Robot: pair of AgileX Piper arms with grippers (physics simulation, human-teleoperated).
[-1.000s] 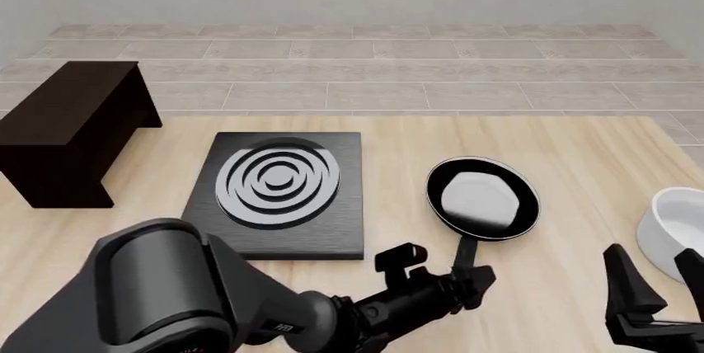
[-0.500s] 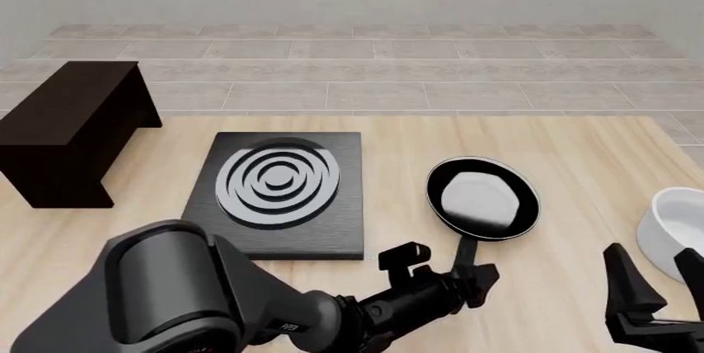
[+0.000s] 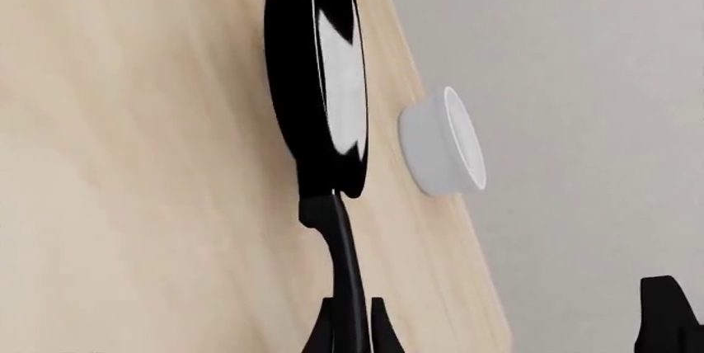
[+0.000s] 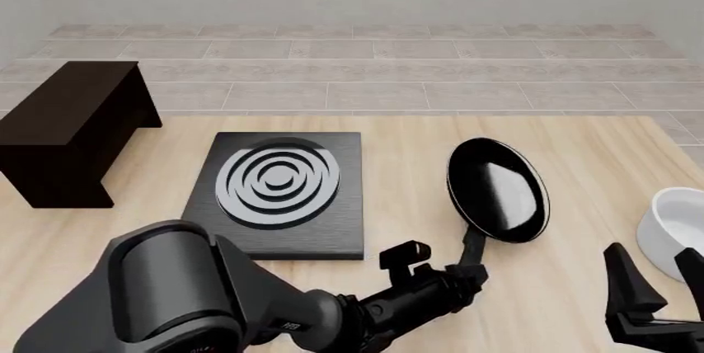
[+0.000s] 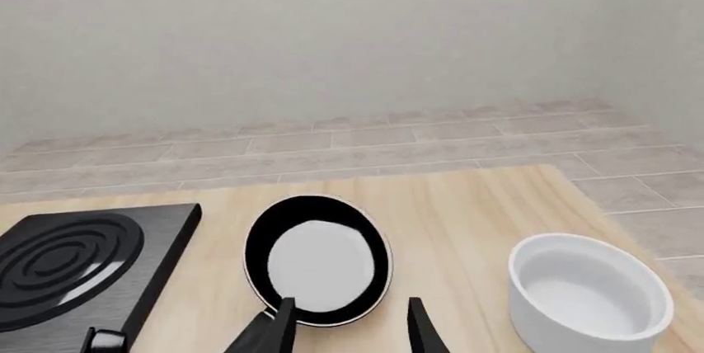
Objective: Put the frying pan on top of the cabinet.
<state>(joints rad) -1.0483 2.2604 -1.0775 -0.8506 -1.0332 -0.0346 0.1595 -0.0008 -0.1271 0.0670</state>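
The frying pan [image 4: 497,190] is a black pan with a glossy grey-white inside and is tilted up off the table at centre right. My left gripper [image 4: 467,269] is shut on its thin black handle [image 4: 473,244]. In the left wrist view the pan [image 3: 319,81] stands on edge, with the handle [image 3: 343,254] running between my fingers [image 3: 326,332]. The dark brown cabinet [image 4: 66,126] stands at the far left, well away from the pan. My right gripper [image 4: 660,277] is open and empty at the lower right. In its wrist view the pan [image 5: 319,258] lies just beyond the open fingers [image 5: 280,324].
A flat black stove plate with grey rings [image 4: 280,188] lies between the cabinet and the pan, and also shows in the right wrist view [image 5: 77,258]. A white bowl [image 4: 677,229] sits near the table's right edge, close to my right gripper, and also shows in the wrist views [image 5: 589,291] [image 3: 446,143].
The pan has gone from lying flat on the table to tilted and raised, with my left gripper closed on its handle. The right arm has not moved.
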